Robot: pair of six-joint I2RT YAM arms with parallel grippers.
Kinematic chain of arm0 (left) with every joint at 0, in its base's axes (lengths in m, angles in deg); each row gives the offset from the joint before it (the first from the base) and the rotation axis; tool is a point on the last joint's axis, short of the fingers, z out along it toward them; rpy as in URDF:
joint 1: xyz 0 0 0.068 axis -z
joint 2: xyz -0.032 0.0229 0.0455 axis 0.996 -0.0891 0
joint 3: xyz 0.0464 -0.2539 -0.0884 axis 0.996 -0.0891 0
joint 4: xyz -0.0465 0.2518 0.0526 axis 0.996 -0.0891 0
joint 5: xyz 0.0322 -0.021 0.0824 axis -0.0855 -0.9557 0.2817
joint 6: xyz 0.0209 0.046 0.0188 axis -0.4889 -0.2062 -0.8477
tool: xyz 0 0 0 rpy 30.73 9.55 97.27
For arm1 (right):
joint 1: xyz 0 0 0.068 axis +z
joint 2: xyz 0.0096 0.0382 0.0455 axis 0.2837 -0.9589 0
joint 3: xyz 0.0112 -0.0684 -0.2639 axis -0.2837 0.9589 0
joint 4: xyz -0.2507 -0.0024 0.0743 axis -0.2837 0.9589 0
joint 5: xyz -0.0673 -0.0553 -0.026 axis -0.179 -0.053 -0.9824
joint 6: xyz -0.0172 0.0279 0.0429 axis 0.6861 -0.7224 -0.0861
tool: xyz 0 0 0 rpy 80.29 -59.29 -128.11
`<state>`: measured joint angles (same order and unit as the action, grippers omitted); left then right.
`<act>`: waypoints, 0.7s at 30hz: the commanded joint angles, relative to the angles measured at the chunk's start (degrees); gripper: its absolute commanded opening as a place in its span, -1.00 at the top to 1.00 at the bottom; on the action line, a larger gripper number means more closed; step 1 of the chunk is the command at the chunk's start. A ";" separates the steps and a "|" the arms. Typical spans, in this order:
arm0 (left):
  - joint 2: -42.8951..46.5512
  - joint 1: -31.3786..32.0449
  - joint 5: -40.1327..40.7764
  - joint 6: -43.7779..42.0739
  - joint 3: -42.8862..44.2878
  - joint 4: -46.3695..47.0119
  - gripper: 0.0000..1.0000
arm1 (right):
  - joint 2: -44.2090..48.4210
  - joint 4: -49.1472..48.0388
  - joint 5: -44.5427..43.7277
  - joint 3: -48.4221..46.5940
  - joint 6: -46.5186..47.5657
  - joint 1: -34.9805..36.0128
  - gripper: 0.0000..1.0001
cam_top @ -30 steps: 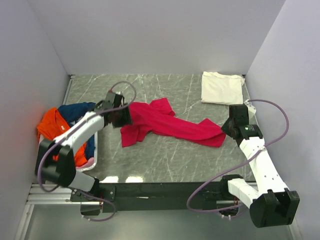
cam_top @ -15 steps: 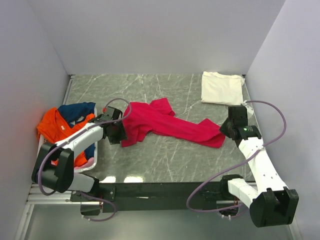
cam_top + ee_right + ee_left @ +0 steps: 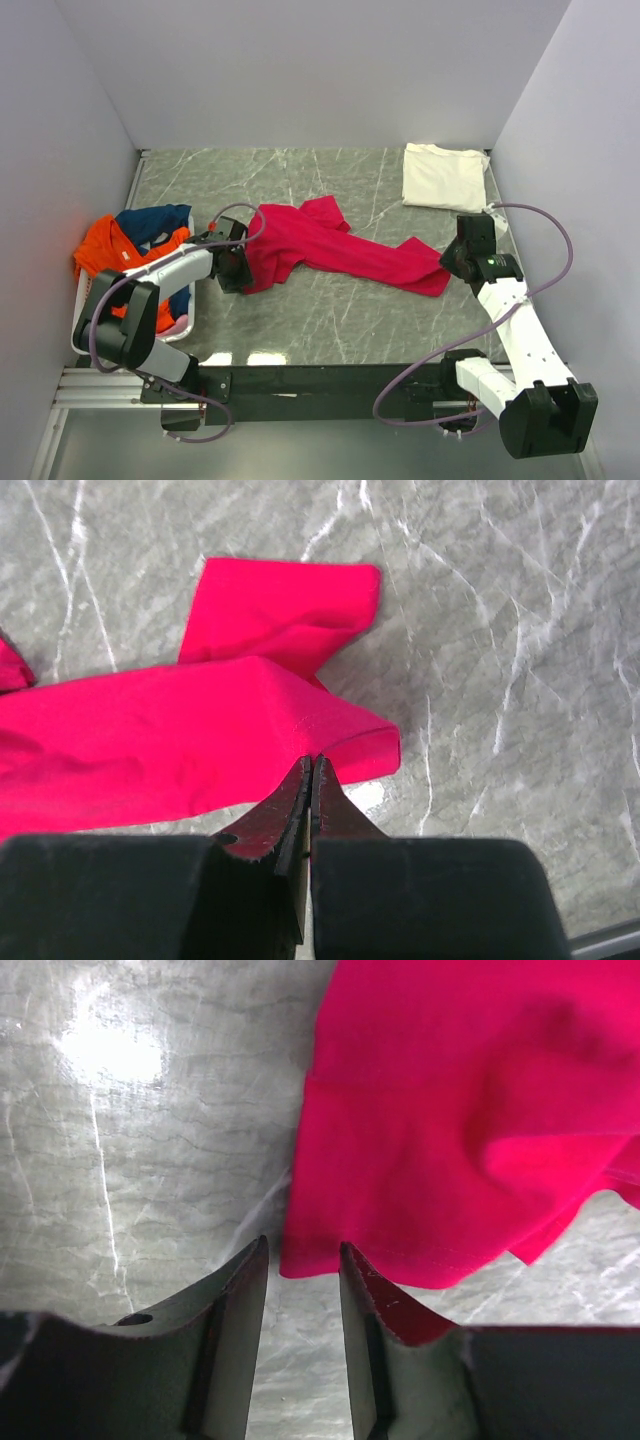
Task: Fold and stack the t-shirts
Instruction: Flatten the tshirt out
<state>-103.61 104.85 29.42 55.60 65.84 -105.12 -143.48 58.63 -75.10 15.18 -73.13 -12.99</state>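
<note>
The crimson-pink t-shirt (image 3: 340, 250) lies stretched in a long strip across the table's middle. My left gripper (image 3: 243, 276) sits low at the shirt's near left corner. In the left wrist view that gripper (image 3: 303, 1250) is open, and the corner of the crimson cloth (image 3: 450, 1110) reaches just between the fingertips. My right gripper (image 3: 452, 265) is at the strip's right end. In the right wrist view it (image 3: 310, 760) is shut, with its tips on the folded hem of the crimson shirt (image 3: 150, 740). A folded cream-white t-shirt (image 3: 443, 177) rests at the back right.
A white slatted basket (image 3: 192, 312) stands at the left edge, holding an orange tee (image 3: 105, 250) and a navy tee (image 3: 150, 222). Grey walls close in the table on three sides. Marble tabletop (image 3: 330, 320) shows in front of the crimson shirt.
My left gripper has dropped toward the near side along the shirt's left edge to its corner, and its jaws have narrowed. The right gripper has barely shifted and stays shut.
</note>
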 commanded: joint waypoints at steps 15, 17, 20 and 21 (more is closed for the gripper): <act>-4.46 1.92 1.16 0.87 -1.05 2.34 0.99 | 1.04 -0.62 -0.63 -0.34 -0.28 -0.32 1.00; -3.40 1.74 1.16 0.78 0.87 0.94 0.99 | 0.78 0.34 -1.32 -2.09 0.69 -0.41 1.00; -1.91 1.13 0.98 0.17 7.63 -0.73 0.99 | -0.36 2.19 -2.21 -6.83 2.44 -0.32 1.00; -1.82 0.87 1.42 -0.44 12.61 -2.04 0.99 | -0.80 2.71 -2.64 -9.54 2.88 -0.41 1.00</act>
<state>-106.03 106.21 30.70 56.43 69.25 -105.73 -143.83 61.01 -75.45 12.88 -72.50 -12.99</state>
